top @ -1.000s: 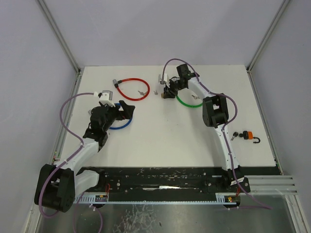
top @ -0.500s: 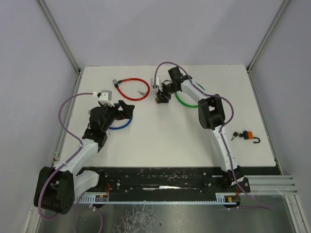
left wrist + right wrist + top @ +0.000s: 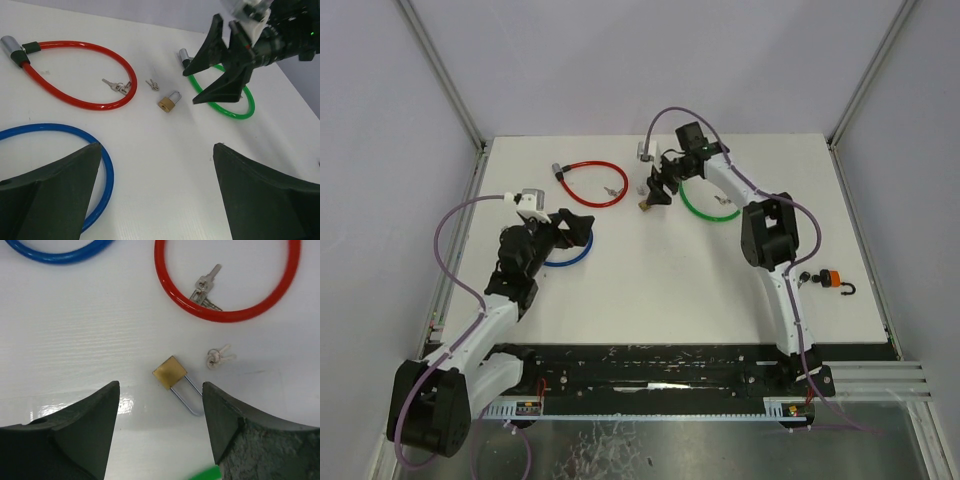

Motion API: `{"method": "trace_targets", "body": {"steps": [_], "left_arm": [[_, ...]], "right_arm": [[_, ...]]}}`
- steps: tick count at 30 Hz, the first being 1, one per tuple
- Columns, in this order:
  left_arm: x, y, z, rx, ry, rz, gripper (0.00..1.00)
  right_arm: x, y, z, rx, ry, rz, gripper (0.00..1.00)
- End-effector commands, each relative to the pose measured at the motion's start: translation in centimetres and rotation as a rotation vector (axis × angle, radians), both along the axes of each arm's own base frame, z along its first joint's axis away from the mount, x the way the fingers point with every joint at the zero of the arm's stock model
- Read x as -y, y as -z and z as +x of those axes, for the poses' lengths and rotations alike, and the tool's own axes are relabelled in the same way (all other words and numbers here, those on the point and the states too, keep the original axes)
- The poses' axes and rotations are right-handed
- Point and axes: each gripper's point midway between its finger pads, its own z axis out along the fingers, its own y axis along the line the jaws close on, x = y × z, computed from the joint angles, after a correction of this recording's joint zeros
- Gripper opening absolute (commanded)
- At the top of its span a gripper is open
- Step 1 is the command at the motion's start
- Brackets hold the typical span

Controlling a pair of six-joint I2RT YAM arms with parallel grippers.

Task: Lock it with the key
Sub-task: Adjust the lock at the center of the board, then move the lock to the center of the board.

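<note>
My right hand hangs released and empty over the padlock at frame centre, with the keys just right of it. I'd shift onto the keys and pinch them low against the worktop.

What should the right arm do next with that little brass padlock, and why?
Probably lower the right fingers straight down and close them on the brass padlock. They stand open, with the padlock lying flat on the table almost centred between them, nothing held. The small keys lie loose just beside it, so steadying the lock first seems sensible.
</note>
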Motion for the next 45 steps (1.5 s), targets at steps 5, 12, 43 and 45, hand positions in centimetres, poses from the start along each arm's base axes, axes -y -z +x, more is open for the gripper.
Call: {"method": "trace_targets", "body": {"steps": [5, 12, 43, 45], "left_arm": [[-0.1, -3.2, -1.5, 0.150, 0.004, -0.072, 0.94], [0.1, -3.3, -1.2, 0.130, 0.003, -0.129, 1.00], [2.3, -4.3, -2.4, 0.104, 0.126, -0.224, 1.00], [2.8, -4.4, -2.5, 0.097, 0.155, -0.233, 1.00]], "right_arm": [[6.9, -7.7, -1.4, -0.082, 0.179, 0.025, 0.75], [12.4, -2.8, -1.3, -0.163, 0.416, -0.187, 0.70], [27.2, -8.6, -12.0, -0.138, 0.619, -0.264, 0.67], [29.1, -8.6, -13.8, -0.123, 0.669, -0.275, 0.67]]}}
